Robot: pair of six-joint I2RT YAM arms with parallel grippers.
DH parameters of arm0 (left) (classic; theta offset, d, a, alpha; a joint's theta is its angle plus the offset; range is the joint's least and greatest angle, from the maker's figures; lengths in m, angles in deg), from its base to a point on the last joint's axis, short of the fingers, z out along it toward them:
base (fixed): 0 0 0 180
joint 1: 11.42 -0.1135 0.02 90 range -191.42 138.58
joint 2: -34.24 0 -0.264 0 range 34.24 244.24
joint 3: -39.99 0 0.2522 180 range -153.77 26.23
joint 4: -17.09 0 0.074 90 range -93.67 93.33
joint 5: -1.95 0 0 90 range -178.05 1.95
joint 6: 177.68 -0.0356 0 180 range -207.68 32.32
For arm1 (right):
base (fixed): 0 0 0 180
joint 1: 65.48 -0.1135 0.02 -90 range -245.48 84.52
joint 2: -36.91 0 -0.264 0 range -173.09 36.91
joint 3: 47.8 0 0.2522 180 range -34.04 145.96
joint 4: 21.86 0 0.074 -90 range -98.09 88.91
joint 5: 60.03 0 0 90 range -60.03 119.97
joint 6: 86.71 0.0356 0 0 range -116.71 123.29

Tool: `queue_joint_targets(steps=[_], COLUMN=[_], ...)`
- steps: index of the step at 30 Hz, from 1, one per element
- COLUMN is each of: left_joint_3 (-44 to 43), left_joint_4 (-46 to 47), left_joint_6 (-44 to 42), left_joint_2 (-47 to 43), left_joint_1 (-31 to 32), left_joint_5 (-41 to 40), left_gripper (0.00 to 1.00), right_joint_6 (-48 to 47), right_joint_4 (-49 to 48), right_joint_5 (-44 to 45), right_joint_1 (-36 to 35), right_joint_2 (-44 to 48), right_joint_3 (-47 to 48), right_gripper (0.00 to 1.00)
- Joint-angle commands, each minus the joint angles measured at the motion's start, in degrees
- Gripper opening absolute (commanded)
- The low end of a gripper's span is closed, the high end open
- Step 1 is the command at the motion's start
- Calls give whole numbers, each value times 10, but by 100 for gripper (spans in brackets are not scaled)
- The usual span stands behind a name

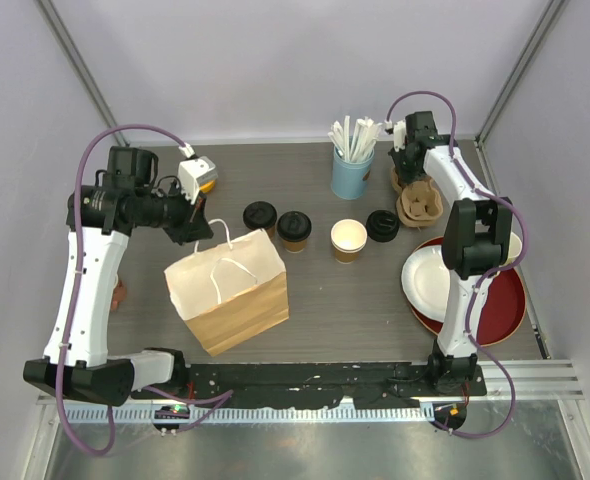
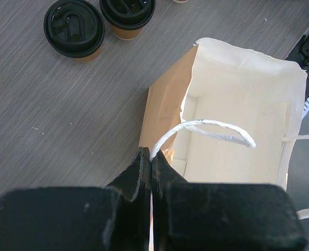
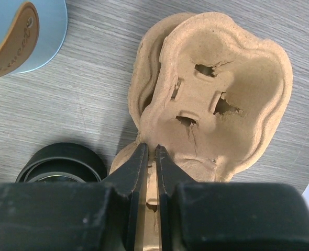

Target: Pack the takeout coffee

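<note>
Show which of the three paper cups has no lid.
The open cup, rightmost and nearest the blue straw cup: its pale inside shows, while the two lidded cups to its left show only black tops.

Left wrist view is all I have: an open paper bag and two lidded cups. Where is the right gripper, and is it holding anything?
Observer: The right gripper is at the far right, shut on the rim of a pulp cup carrier.
Operator: Any cups besides my two?
Observer: Yes, a third cup stands unlidded, right of your lidded cups.
Operator: And its lid?
Observer: A loose black lid lies just right of that cup.
</note>
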Motion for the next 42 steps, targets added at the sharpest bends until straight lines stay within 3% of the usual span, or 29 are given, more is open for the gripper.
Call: queue_joint_targets(steps=[1, 12, 21, 25, 29, 38, 42], left_joint_3=[-26, -12, 28, 46, 60, 75, 84], left_joint_4=[13, 75, 138, 169, 196, 215, 214], left_joint_6=[7, 50, 110, 147, 174, 214, 221], left_joint_2=[4, 0, -14, -18, -23, -29, -43], left_joint_1=[3, 2, 3, 3, 2, 2, 2], left_joint_5=[10, 36, 70, 75, 51, 4, -1], left_gripper=[0, 0, 0, 0, 0, 0, 0], right_joint_6=[27, 69, 77, 12, 30, 61, 64], right_joint_4=[5, -26, -60, -51, -64, -50, -102], right_joint_5=[25, 91, 18, -18, -126, -148, -149], right_joint_1=[-1, -1, -24, -140, -218, -415, -538], right_joint_2=[60, 175, 299, 340, 364, 392, 389], right_joint_3=[34, 37, 38, 45, 53, 71, 45], right_gripper=[1, 1, 1, 1, 1, 1, 1])
